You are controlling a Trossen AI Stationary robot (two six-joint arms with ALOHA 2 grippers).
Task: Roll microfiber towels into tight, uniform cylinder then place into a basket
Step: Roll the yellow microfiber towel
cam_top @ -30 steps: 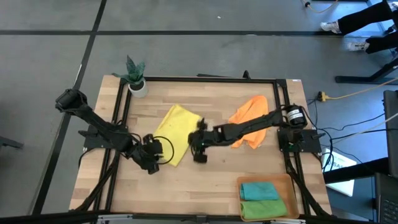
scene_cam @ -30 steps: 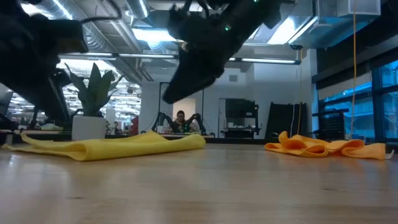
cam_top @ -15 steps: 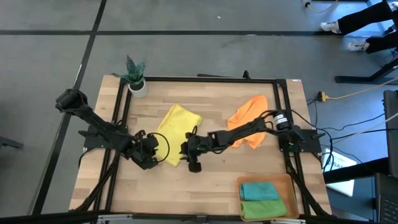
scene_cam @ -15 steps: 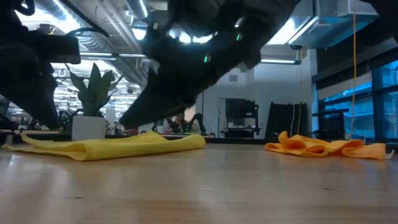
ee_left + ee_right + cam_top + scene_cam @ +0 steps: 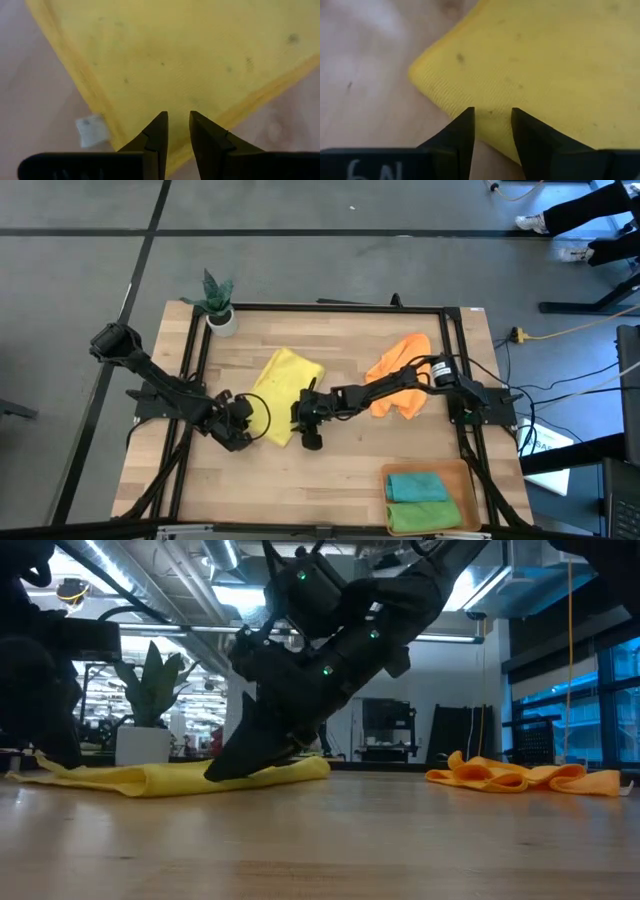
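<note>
Just ahead of both sets of fingertips lies the yellow towel [image 5: 280,391], flat on the table [image 5: 380,455], its near edge running between my two grippers. I have the left gripper [image 5: 177,125] parted only narrowly over one corner (a small white tag [image 5: 91,131] sits beside it), and the right gripper [image 5: 492,122] slightly parted over the other corner, holding nothing. To roll well, I judge both should pinch the edge evenly and turn together. Well apart, the orange towel [image 5: 402,373] waits; the basket [image 5: 428,471] already holds the teal towel [image 5: 416,484] and the green towel [image 5: 425,515].
</note>
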